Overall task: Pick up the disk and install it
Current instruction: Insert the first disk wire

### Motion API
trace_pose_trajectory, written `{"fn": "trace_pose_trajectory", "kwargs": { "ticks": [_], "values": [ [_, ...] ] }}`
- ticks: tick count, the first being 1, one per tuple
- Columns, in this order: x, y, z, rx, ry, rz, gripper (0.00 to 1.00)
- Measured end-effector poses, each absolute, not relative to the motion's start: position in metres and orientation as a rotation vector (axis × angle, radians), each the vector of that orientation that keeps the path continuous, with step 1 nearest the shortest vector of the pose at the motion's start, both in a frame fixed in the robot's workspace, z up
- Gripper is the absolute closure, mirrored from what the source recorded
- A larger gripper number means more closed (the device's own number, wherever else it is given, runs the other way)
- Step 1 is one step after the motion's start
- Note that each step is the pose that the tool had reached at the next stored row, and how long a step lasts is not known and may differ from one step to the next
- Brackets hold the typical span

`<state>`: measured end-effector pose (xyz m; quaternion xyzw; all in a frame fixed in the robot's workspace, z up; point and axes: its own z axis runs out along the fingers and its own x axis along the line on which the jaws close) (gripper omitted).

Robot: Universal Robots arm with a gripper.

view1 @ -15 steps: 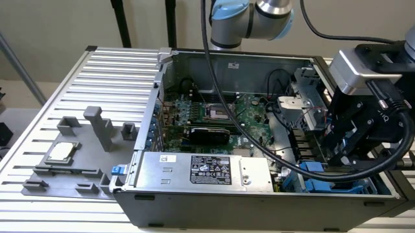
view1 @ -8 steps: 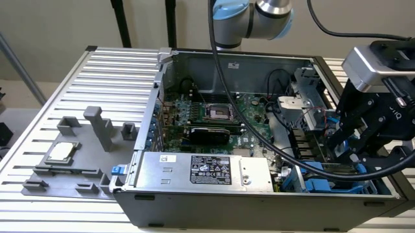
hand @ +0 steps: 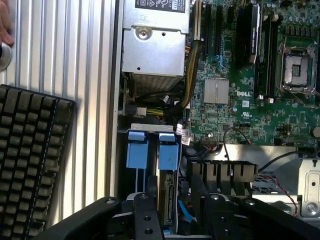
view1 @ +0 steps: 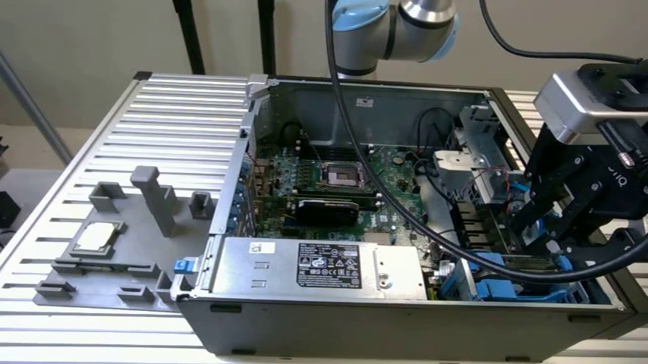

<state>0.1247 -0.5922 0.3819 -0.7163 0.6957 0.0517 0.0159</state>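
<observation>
While a ribbed metal table bears the case, fingers grip the disk.

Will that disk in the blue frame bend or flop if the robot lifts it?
Probably not: the disk looks like a thin metal slab, so likely stiff and heavy for its size. Its blue frame looks like smooth plastic, so it might slip in a loose grip.

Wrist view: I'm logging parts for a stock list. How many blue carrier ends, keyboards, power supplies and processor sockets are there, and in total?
blue carrier ends: 2
keyboard: 1
power supply: 1
processor socket: 1
Total: 5
</observation>
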Motion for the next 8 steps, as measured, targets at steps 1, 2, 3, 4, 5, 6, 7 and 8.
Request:
{"fn": "trace_pose_trajectory", "kwargs": {
  "ticks": [1,2,3,4,5,6,7,8],
  "values": [
    [0.1247,-0.5922,0.3819,-2.228,2.164,0.161,0.6],
    [0.1247,-0.5922,0.3819,-2.228,2.164,0.161,0.6],
    [0.1247,-0.5922,0.3819,-2.228,2.164,0.161,0.6],
    [0.1246,-0.5922,0.3819,-2.228,2.164,0.161,0.6],
    [0.1247,-0.5922,0.3819,-2.228,2.164,0.161,0.6],
    [0.1247,-0.5922,0.3819,-2.228,2.164,0.161,0.6],
    [0.1246,-0.5922,0.3819,-2.228,2.164,0.161,0.6],
    [0.1249,-0.5923,0.3819,-2.228,2.164,0.161,0.6]
  ]
}}
